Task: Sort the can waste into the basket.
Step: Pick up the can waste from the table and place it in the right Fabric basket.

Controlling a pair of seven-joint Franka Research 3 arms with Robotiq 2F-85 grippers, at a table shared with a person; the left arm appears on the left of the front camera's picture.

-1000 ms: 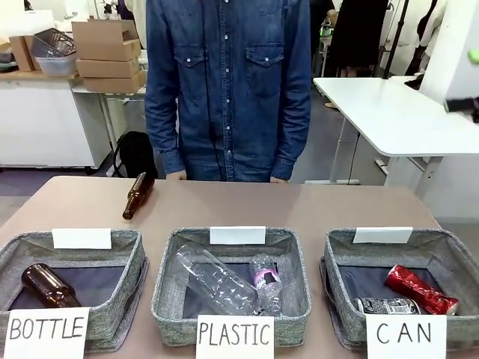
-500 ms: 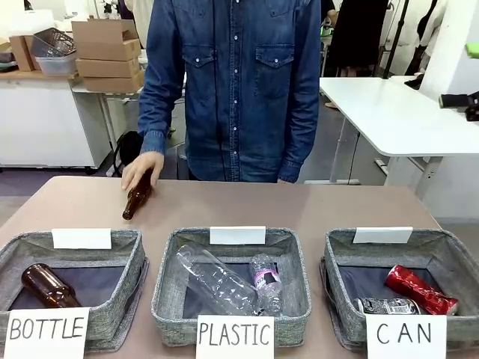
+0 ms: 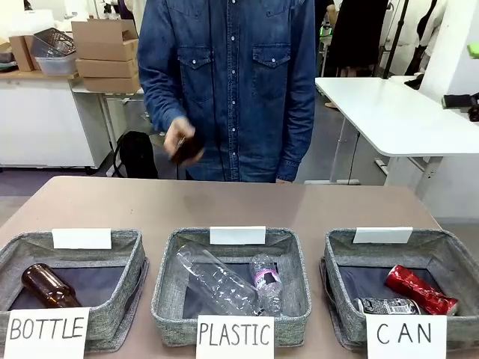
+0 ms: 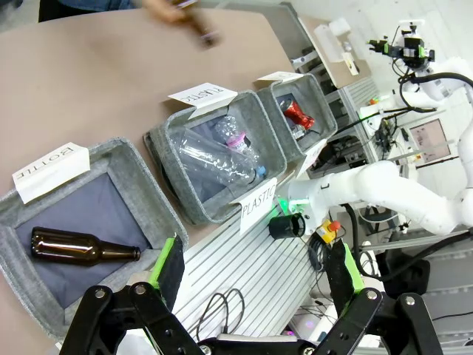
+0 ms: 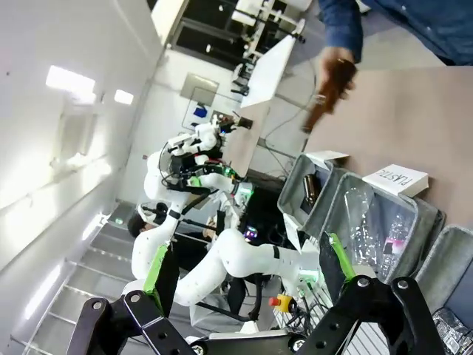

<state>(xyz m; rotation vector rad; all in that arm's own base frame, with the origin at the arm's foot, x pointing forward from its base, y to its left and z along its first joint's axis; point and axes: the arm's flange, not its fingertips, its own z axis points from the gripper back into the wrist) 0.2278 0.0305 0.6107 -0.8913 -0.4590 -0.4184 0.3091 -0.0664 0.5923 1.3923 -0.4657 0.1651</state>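
— Where are the cans?

— Both lie in my CAN basket, lower right of the front view. The red can sits tilted along the right side, and the dark can lies just in front of it, near the white CAN card. In my left wrist view the same basket is upper middle, with the red can inside it.

— And your hands?

— My left gripper is spread wide at the bottom of its wrist view, green pads well apart, nothing between them. My right gripper is spread just the same, and holds nothing.

— What else is on the table?

— The PLASTIC basket in the lower middle holds clear plastic bottles. The BOTTLE basket at lower left holds a brown glass bottle lying on its side.

— The person?

— Standing at the far side in a denim shirt, upper middle of the frame. One hand is raised in front of the body gripping another brown bottle, blurred.
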